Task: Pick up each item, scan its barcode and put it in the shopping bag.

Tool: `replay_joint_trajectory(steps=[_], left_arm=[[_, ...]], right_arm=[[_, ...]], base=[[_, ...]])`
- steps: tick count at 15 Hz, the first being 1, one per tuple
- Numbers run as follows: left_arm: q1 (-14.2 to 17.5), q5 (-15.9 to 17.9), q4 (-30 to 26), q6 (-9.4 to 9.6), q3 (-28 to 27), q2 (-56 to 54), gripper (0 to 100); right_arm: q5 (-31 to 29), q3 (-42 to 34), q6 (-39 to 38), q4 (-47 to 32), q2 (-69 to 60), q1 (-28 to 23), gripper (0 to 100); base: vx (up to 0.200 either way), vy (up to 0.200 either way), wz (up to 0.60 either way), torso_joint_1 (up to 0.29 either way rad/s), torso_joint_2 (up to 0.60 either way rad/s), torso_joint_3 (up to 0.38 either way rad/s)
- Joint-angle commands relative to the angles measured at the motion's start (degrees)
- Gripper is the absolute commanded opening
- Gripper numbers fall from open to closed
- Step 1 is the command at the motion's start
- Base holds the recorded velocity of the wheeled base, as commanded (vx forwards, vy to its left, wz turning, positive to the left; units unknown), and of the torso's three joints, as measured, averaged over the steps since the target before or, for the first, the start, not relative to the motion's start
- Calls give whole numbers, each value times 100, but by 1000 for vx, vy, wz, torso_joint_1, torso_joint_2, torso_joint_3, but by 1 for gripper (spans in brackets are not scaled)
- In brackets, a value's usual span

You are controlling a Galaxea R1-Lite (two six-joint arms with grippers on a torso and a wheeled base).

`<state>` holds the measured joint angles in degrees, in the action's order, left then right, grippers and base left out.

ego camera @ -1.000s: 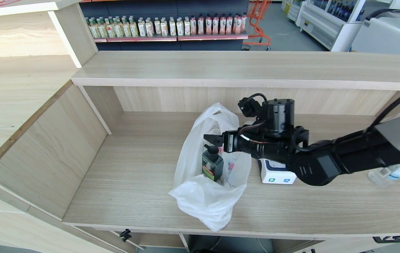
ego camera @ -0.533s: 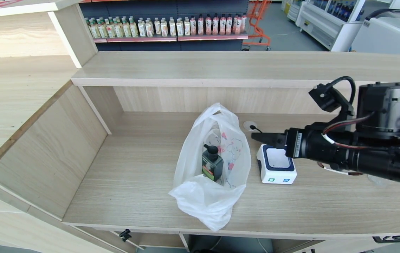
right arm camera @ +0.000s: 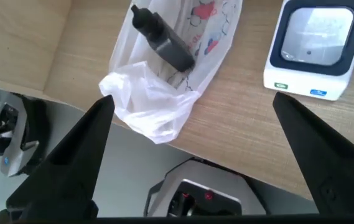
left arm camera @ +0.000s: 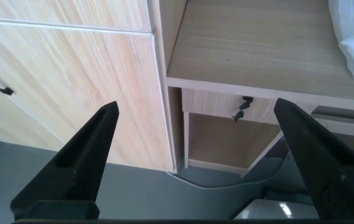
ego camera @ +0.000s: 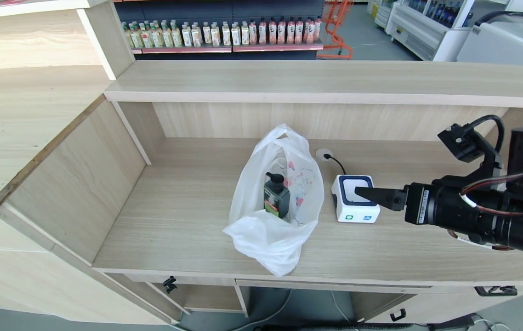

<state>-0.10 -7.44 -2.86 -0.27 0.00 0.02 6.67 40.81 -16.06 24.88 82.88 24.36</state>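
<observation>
Above the white barcode scanner (ego camera: 355,214), beside the shopping bag (ego camera: 261,234) on the checkout counter (ego camera: 188,216), my right pincer (ego camera: 359,191) hangs spread wide and empty, presumably free for the next item, since the dark pump bottle (ego camera: 276,197) stands inside the bag, its green-and-red label too small to read.

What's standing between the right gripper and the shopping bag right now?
Only the scanner: it sits between the open right gripper and the shopping bag, with the gripper apparently above it. Nothing else visible is in the way.
</observation>
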Motion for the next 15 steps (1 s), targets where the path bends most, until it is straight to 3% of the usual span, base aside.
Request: replay_joint_trajectory(steps=[1, 3, 6, 15], left_arm=[[1, -3, 5, -17, 0, 6, 100], [1, 5, -4, 9, 0, 6, 100], [1, 5, -4, 27, 0, 6, 100], [1, 14, -4, 88, 0, 6, 100]], right_arm=[[1, -3, 6, 8, -18, -10, 100], [-43, -3, 6, 8, 26, -45, 100], [-799, 6, 32, 8, 211, -151, 100], [-860, 32, 76, -1, 132, -485, 100]], base=[[0, 0, 0, 0, 0, 0], [0, -200, 0, -5, 0, 5], [0, -200, 0, 5, 6, 2], [0, -200, 0, 3, 3, 3]])
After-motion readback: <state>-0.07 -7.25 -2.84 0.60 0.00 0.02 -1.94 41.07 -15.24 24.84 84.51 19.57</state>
